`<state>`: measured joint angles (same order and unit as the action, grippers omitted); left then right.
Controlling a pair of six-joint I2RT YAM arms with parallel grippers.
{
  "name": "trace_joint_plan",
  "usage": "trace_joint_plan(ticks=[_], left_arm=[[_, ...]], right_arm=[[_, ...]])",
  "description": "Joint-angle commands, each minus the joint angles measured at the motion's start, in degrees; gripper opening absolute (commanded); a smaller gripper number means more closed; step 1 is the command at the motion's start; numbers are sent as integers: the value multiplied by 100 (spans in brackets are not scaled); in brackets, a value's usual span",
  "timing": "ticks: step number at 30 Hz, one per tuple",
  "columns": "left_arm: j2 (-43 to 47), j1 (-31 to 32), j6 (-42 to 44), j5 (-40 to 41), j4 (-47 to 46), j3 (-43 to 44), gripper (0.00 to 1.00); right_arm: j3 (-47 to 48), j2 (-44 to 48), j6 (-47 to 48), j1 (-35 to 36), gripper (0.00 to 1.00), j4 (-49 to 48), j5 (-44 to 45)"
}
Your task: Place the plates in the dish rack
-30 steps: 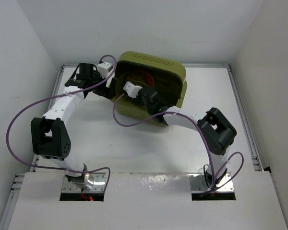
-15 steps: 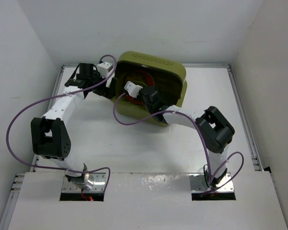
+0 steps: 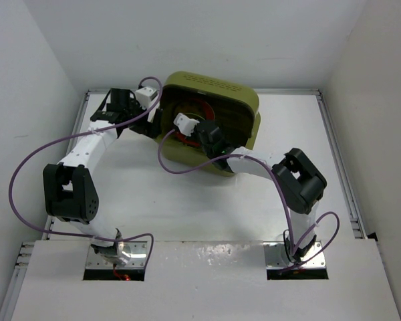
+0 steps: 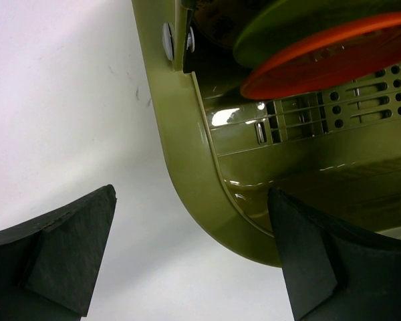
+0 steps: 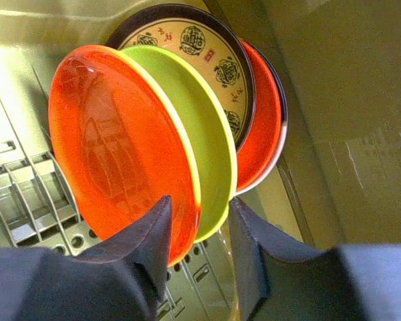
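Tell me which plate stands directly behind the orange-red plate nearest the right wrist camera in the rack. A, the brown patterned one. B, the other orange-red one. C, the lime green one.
C: in the right wrist view the lime green plate stands right behind the nearest orange-red plate, with the brown patterned plate and the second orange-red plate farther back.

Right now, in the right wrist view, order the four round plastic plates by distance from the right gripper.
1. Front orange-red plate, leftmost, in front.
2. Lime green plate, behind it.
3. Brown gold-patterned plate, third.
4. Rear orange-red plate, rightmost, at the back.
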<state>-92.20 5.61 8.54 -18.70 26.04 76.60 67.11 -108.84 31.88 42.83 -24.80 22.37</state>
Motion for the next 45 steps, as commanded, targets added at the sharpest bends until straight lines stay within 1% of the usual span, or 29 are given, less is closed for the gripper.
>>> trace_joint_plan(ticks=[1,2,5,8,14,17,18,19,20,21,22,23,24,25,26,27,28,29,32,33,34,35,38,39,40,41,42,43,45], left_arm=[[62,-51,34,-55,-126,-101,100],[62,-51,34,-55,-126,-101,100],[62,-51,34,-55,-126,-101,100],[62,-51,34,-55,-126,-101,100],[115,-51,86,-55,-126,-101,100],[168,-51,87,6,-126,-101,100],[220,-51,87,7,-126,-101,100],[220,-51,139,7,-126,-101,100],[273,-51,140,67,-56,-101,100],[325,-51,201,129,5,-101,100],[326,-51,201,130,6,-101,100],[378,-51,201,225,93,-49,100],[379,-51,201,357,198,-48,100],[448,-51,262,419,260,-48,100],[536,-51,263,472,313,-48,100],[589,-51,263,586,427,-48,100],[642,-51,315,587,480,-101,100],[694,-51,315,665,533,-101,100],[887,-51,315,718,770,-241,100],[958,-51,315,718,771,-242,100],[1089,-51,315,718,771,-390,100],[1160,-51,315,718,771,-391,100],[1388,-51,315,718,832,-453,100],[1450,-51,368,771,832,-392,100],[1512,-103,368,771,893,-391,100],[1660,-104,429,937,972,-339,100],[1723,-156,430,1017,1034,-338,100],[1784,-156,430,1113,1113,-338,100],[1872,-209,430,1456,1472,-425,100]], right_arm=[[267,38,-24,15,41,-131,162],[311,47,-24,15,46,-139,188],[390,152,-6,50,51,-131,277],[460,310,55,85,52,-69,356],[610,740,47,173,66,106,268],[689,1065,-320,191,79,475,163],[733,1110,-444,165,87,598,180],[838,1241,-585,138,92,721,145],[1056,1294,-952,121,98,1514,32],[1398,1382,-1451,-54,100,2914,-326],[1619,1435,-2074,-160,100,2928,-600],[2065,1427,-2411,-404,100,3894,-889],[2382,1496,-3415,-520,100,4626,-1606],[2438,1549,-3695,-852,100,4894,-1752],[2369,1628,-3941,-942,100,5236,-1971],[2072,2116,-4126,-1039,100,5387,-2078],[1860,2312,-4685,-1127,100,5406,-2088],[1371,2523,-4873,-1380,100,5389,-2009],[220,3857,-5936,-1864,100,5406,-1701],[75,4053,-6043,-2005,100,5467,-1710],[-57,4603,-6201,-2059,100,5485,-1762],[-336,4756,-6281,-2129,100,5512,-1832],[-392,5265,-6578,-2235,100,6002,-1798],[-383,5320,-6667,-2366,100,6195,-1597],[-366,5390,-6799,-2428,100,6833,-1334],[-400,5408,-6870,-2637,100,7057,-1175],[-427,5408,-6914,-2691,100,7233,-1139],[-479,5382,-6932,-2770,100,7791,-1138],[-655,5268,-7159,-3007,100,8164,-1349]])
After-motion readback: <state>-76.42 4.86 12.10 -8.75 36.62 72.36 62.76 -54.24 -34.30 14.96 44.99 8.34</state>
